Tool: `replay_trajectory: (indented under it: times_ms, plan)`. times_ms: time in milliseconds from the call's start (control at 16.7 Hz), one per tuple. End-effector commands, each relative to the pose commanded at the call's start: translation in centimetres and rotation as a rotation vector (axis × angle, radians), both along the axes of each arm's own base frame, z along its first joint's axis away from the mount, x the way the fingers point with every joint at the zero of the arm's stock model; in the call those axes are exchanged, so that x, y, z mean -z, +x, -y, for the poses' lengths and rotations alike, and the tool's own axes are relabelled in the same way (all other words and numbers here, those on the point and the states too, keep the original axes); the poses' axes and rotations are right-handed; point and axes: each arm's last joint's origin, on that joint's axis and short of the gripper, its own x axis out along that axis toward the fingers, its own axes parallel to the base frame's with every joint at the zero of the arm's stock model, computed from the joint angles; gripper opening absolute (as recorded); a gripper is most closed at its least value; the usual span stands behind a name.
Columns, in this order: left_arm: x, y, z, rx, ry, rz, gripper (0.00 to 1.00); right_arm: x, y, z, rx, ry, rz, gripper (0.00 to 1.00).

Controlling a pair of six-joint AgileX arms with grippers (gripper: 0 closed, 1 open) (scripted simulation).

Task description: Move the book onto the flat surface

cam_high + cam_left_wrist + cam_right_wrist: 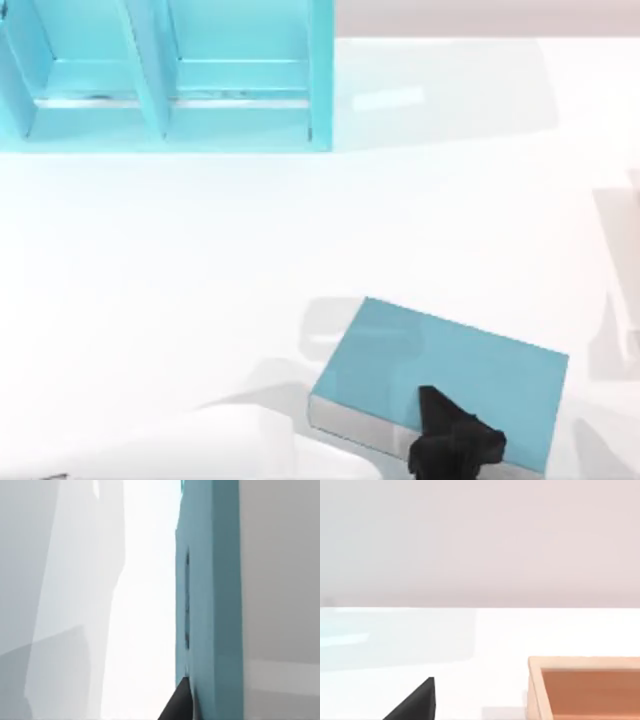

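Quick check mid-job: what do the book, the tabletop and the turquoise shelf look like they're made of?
Book: smooth matte teal covers, likely card or cloth board, with whitish-grey paper-like page edges along the near side. Tabletop: glossy white, laminate or plastic by its soft reflections. Shelf: rigid turquoise panels with a slight sheen, possibly painted wood or plastic.

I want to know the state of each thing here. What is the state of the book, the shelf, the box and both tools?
thick teal-blue book: gripped, seemingly lifted off the glossy white tabletop, its shadow offset.
left tool: shut on the book's page-edge side.
right tool: idle above the tabletop.
turquoise compartmented shelf: at the table's far left, untouched.
orange-brown wooden box: open-topped, resting on the tabletop.
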Motion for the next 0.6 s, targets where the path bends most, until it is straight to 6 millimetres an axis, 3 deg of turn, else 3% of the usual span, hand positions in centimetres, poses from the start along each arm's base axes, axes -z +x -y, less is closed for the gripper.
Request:
replay_trajectory:
  times_ms: [360,600]
  plan:
    - [0.0,0.0,0.0,0.0,0.0,0.0,0.98,0.0,0.0,0.0,0.0,0.0,0.0,1.0]
    - [0.0,0.0,0.0,0.0,0.0,0.0,1.0,0.0,0.0,0.0,0.0,0.0,0.0,1.0]
